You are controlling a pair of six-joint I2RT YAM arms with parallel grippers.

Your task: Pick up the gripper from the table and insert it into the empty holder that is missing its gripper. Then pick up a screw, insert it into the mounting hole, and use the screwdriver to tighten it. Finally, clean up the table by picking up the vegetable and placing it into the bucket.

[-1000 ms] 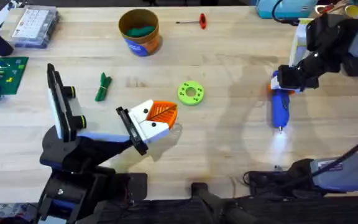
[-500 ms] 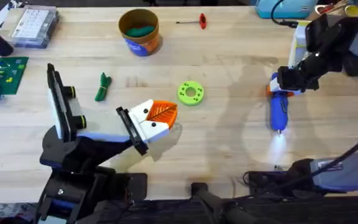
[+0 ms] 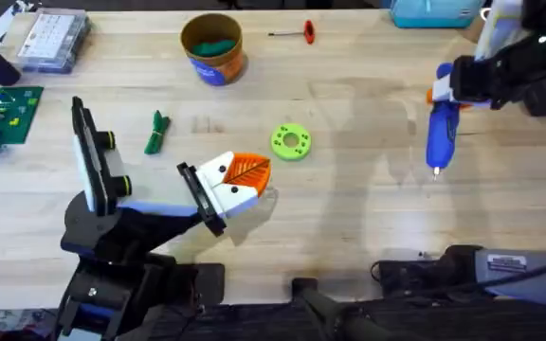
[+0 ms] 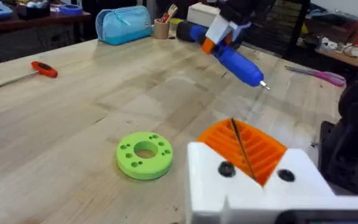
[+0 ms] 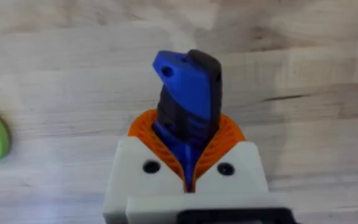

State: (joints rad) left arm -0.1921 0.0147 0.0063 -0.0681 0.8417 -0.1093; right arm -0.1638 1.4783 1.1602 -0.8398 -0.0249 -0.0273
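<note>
The white-and-orange gripper (image 3: 238,182) sits against the holder (image 3: 200,197), a short black plate ending my left arm's pale link. In the left wrist view its orange pads (image 4: 260,149) are pressed together with nothing between them. My right gripper (image 3: 446,92) is shut on the blue screwdriver (image 3: 441,134), which hangs tip-down above the table (image 3: 349,237) at the far right; the right wrist view shows the screwdriver (image 5: 188,93) clamped between orange pads. The dark-green vegetable (image 3: 156,133) lies left of centre. The bucket (image 3: 218,68) stands at the back. The screw is out of view.
A lime-green ring (image 3: 290,142) lies just beyond the white-and-orange gripper. A red-handled tool (image 3: 306,31) and a blue pouch (image 3: 429,11) are at the back. A parts box (image 3: 55,40) and a circuit board (image 3: 3,112) are far left. The tall black-and-white plate (image 3: 88,161) beside them is part of my left arm.
My right gripper has carried the screwdriver up and away toward the far right. The light patch it cast on the table is gone. The left arm has not moved.
</note>
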